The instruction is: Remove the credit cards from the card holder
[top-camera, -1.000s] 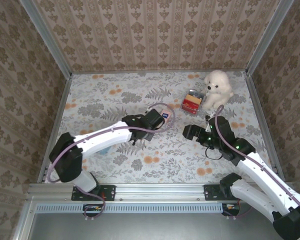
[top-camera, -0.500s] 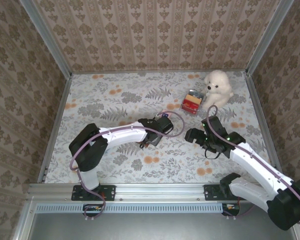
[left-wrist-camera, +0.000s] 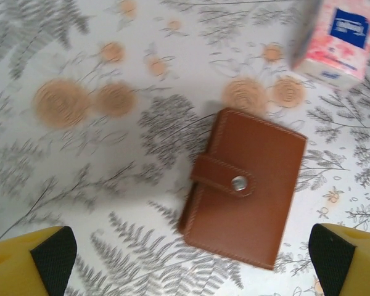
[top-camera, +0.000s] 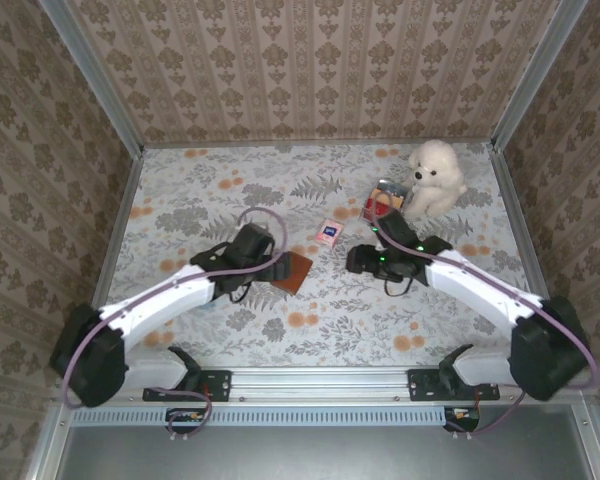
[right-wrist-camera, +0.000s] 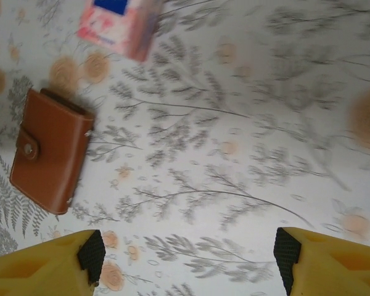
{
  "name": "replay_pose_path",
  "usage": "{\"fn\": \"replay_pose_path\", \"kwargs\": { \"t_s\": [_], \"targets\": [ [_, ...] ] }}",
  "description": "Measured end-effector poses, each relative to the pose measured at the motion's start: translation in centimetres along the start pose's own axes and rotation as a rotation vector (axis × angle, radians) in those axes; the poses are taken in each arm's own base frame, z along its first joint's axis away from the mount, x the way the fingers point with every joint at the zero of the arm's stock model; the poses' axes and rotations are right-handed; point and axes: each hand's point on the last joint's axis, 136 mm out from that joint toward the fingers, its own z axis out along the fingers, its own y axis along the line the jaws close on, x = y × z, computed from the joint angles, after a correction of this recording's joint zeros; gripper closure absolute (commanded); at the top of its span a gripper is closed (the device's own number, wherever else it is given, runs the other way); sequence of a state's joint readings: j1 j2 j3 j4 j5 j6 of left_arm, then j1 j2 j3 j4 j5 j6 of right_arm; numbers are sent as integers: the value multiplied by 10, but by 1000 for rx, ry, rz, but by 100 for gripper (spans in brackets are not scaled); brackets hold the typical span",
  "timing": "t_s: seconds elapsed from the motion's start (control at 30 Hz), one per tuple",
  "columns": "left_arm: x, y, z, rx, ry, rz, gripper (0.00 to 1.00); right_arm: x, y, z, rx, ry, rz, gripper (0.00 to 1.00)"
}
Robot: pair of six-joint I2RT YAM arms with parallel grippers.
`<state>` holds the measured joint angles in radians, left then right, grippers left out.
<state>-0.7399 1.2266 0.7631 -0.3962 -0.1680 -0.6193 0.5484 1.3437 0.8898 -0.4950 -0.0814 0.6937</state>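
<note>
Yellow fingers with black pads point(left-wrist-camera: 52, 253) at the two bottom corners of the left wrist view: left gripper point(left-wrist-camera: 188, 264) spread wide, holding nothing, low over the brown leather card holder point(left-wrist-camera: 243, 185), which lies between and just ahead of the fingertips. Much the same on the other side: right gripper point(right-wrist-camera: 191, 256) wide open and empty over bare floral table surface point(right-wrist-camera: 234, 154), with the card holder well off to its left.

Holder flat on the table near the middle, closed, its strap point(left-wrist-camera: 213, 172) wrapped over one long edge and fastened by a metal snap point(left-wrist-camera: 238, 182); no cards in sight. Just beyond it, farther and slightly right, a pink tissue pack point(left-wrist-camera: 333, 40), apart from the holder. Farther right again, a white plush dog point(top-camera: 435, 175) and a small box point(top-camera: 388, 192) partly hidden behind the right arm, both out of the way.

Judged step: securing the holder for undoing the snap. Best done by easing the left gripper slightly forward and down, closing across the holder's width toward one end, clear of the strap. Grip firmly enough to pin it without pressing the flap shut. Then bring the right gripper leftward, narrow the jaws, catch the strap's free end by the snap, and peel upward rather than drag sideways.

Likely trouble: thin leather flush on the table, so little for a fingertip to get under; spinning or sliding under a one-sided push; nudging the tissue pack on the way in.
</note>
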Motion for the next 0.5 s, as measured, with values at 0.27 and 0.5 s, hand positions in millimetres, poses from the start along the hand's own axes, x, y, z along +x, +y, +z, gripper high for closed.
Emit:
{"fn": "replay_pose_path", "kwargs": {
  "t_s": [0.27, 0.5],
  "targets": [
    [5, 41, -22, 35, -61, -183, 0, -26, 104, 65, 56, 19, -287, 24],
    [1, 62, -31, 22, -116, -256, 0, -30, 136, 132, 148, 70, -430, 26]
  ]
}}
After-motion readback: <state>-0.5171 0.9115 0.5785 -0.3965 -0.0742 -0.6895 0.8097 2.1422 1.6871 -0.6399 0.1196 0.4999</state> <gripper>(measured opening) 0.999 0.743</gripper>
